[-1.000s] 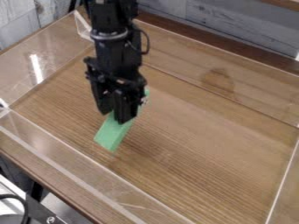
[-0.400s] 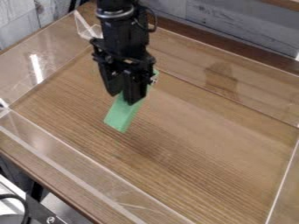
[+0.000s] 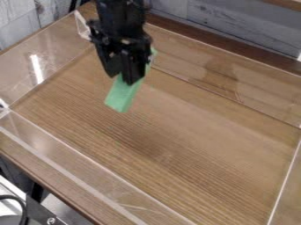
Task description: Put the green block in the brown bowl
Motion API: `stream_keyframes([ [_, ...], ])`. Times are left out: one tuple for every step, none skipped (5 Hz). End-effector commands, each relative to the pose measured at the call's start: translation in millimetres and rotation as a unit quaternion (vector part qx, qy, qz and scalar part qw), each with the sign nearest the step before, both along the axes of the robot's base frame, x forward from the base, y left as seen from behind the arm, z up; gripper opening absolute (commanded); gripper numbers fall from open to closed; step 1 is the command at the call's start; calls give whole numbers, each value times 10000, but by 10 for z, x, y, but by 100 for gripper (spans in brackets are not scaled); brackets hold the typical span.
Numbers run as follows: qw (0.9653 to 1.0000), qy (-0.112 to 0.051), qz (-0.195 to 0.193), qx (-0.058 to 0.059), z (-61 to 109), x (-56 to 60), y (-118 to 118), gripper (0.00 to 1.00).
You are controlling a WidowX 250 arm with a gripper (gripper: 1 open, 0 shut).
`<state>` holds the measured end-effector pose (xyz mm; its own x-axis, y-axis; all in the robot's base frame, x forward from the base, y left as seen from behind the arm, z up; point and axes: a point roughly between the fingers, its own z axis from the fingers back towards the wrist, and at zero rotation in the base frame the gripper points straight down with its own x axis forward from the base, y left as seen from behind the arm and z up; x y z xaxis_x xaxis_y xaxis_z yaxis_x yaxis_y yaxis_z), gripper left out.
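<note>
The green block is a flat bright green bar. It hangs tilted in the air above the wooden table, its middle caught between the fingers of my black gripper, which is shut on it. The arm comes down from the top of the camera view, a little left of centre. The brown bowl is out of view.
A clear plastic wall rings the wooden table surface, with a low front edge at the bottom left and a right side panel. A grey plank backdrop stands behind.
The gripper has risen and moved toward the back with the green block in it. The block has left the table and now hangs clear of the wood.
</note>
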<state>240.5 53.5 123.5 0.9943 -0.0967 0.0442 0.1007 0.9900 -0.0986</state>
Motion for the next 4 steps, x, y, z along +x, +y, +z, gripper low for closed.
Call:
stream_keyframes([
  [9986, -510, 80, 124, 252, 158, 76, 0],
  [9978, -636, 92, 154, 203, 243, 161, 0],
  [9974, -691, 62, 205, 93, 277, 215, 0],
  [9971, -719, 17, 251, -20, 296, 240, 0],
])
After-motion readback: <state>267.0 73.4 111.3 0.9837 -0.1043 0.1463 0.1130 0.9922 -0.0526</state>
